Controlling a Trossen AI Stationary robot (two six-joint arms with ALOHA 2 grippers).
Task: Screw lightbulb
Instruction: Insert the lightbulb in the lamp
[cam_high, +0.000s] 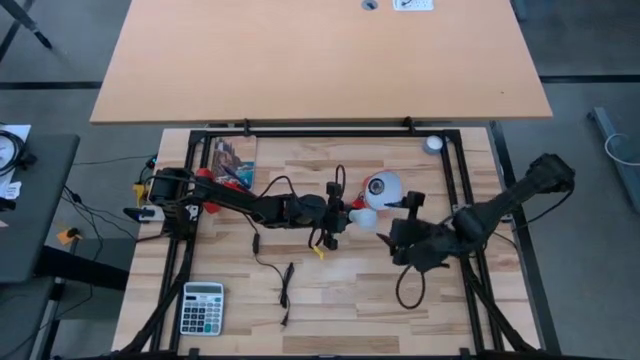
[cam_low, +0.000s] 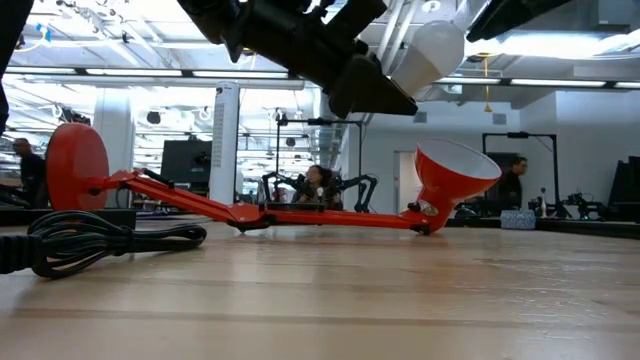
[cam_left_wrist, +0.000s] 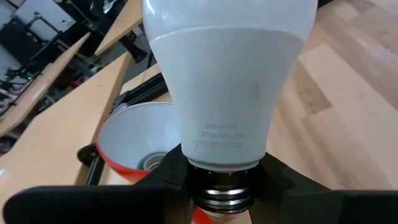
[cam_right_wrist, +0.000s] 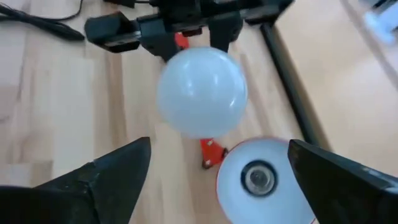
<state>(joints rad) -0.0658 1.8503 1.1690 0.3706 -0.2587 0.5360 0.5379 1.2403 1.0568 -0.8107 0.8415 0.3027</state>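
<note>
Currently left gripper (cam_left_wrist: 224, 186) clamped lightbulb (cam_left_wrist: 227, 81) by its base near worktop's middle, right gripper (cam_right_wrist: 217, 171) fingers apart; needed base aligned with shade (cam_right_wrist: 273, 180) socket before twisting

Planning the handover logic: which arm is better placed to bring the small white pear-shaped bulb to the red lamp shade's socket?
Right. The left gripper is shut on the white bulb's metal base beside the red lamp shade. The right gripper is open and empty.

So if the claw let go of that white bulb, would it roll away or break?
Probably both. The lightbulb is round and smooth, so it would likely roll on the table. It hangs well above the wood, held only at its metal base by the left claw, so a drop might crack it.
</note>
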